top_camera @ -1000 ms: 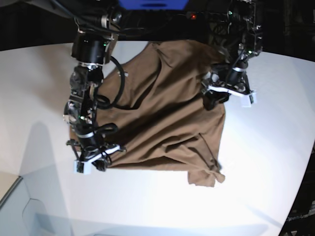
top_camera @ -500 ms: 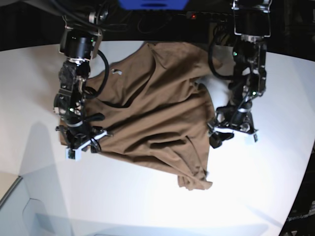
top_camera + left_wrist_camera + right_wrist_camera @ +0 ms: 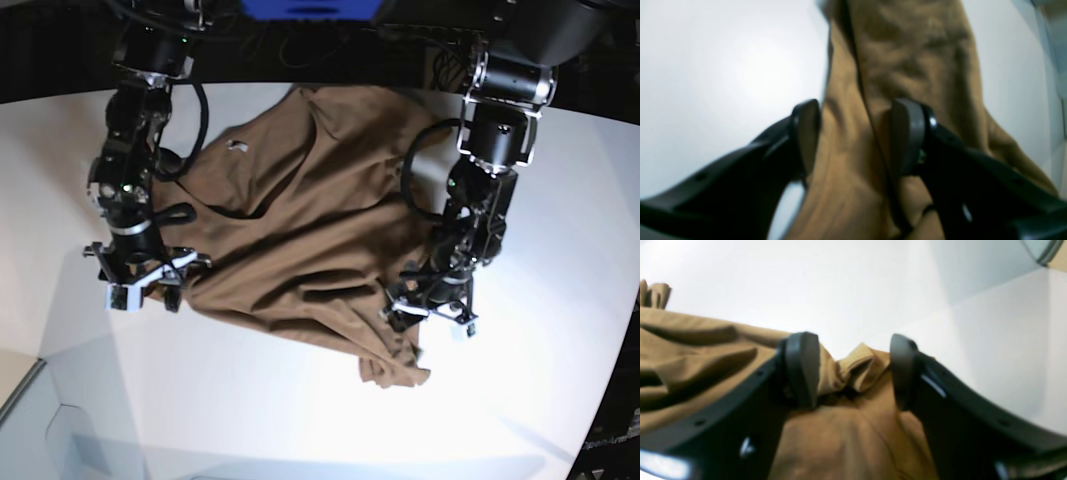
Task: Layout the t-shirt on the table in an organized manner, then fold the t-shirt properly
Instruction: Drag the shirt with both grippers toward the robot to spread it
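No readable text showing anywhere, no labels, brands, numbers or signs appearing, the small white tag [image 3: 237, 146] inside the t-shirt [image 3: 300, 230] collar staying too tiny to read

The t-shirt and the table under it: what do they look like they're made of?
The t-shirt looks like soft, matte woven or knit fabric, probably cotton: it bunches into loose wrinkles and lies limply between the fingers of the left gripper. The table looks hard and smooth with a glossy white finish, likely laminate or plastic: it throws back broad glare and soft shadows.

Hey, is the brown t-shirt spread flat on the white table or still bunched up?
Bunched up. The brown cotton t-shirt shows deep wrinkles and a crumpled corner on the white table.
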